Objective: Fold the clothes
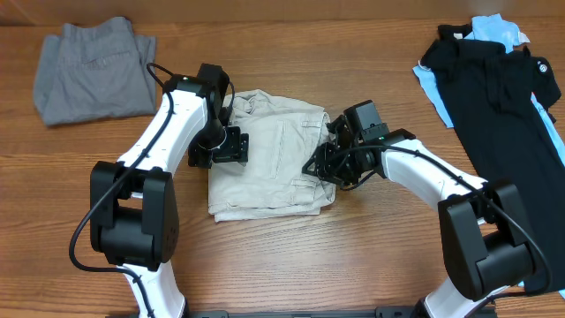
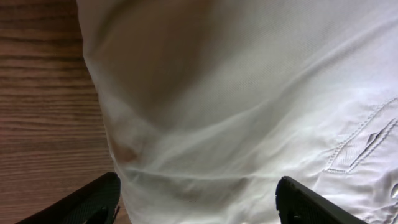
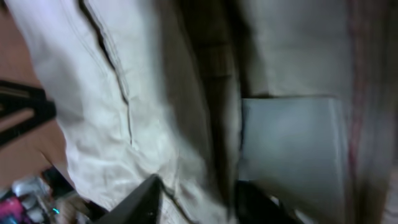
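At the bench point(image 1: 371, 265) middle, khaki shorts point(image 1: 274, 159) lying folded, left fingers point(image 2: 93, 202) standing spread wide over their left edge, right fingers point(image 3: 140, 202) sitting at their right edge, too blurred to tell whether spread or pinching, grey shorts point(image 1: 93, 71) lying in the far left corner, black shirt point(image 1: 494, 97) overlapping light-blue shirt point(image 1: 490, 26) far right.

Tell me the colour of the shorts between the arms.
They are light beige cloth shorts, best seen overhead.

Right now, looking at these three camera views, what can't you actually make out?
1. Right wrist view: motion blur hides whether the right gripper pinches the beige shorts.
2. Overhead: the left gripper fingertips are hidden beneath its own wrist.
3. Overhead: the light-blue shirt is mostly covered by the black shirt, which the right edge cuts off.
4. Left wrist view: the shorts fill most of the frame, so their outline is cut off.
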Action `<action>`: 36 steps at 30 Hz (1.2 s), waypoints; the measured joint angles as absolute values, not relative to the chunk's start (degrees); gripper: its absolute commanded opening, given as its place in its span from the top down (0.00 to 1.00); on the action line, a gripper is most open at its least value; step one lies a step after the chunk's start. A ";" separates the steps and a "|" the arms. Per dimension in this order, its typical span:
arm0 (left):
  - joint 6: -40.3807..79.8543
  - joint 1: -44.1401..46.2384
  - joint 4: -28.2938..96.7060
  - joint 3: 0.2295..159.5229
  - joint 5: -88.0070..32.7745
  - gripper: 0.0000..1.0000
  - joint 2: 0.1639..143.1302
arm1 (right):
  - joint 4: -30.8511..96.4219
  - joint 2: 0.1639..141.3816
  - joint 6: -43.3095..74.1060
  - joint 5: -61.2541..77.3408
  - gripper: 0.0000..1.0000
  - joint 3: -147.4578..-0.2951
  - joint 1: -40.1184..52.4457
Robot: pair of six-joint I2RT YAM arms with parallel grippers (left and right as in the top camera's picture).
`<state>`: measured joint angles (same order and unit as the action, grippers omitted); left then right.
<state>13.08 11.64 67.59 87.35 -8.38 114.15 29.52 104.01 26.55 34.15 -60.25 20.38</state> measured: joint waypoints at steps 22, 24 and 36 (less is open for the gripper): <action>13.08 11.62 67.46 87.33 -7.70 0.13 114.15 | 51.00 104.01 26.96 26.61 0.96 -73.84 20.40; 13.08 11.62 67.46 87.33 -7.68 0.12 114.15 | 53.10 104.01 26.96 24.34 0.96 -74.78 20.40; 13.06 11.62 66.72 87.33 -7.46 0.04 114.15 | 61.52 104.01 28.49 6.74 0.39 -74.91 20.38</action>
<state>13.06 11.62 66.72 87.33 -7.46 114.15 61.52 104.01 28.49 6.74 -74.91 20.38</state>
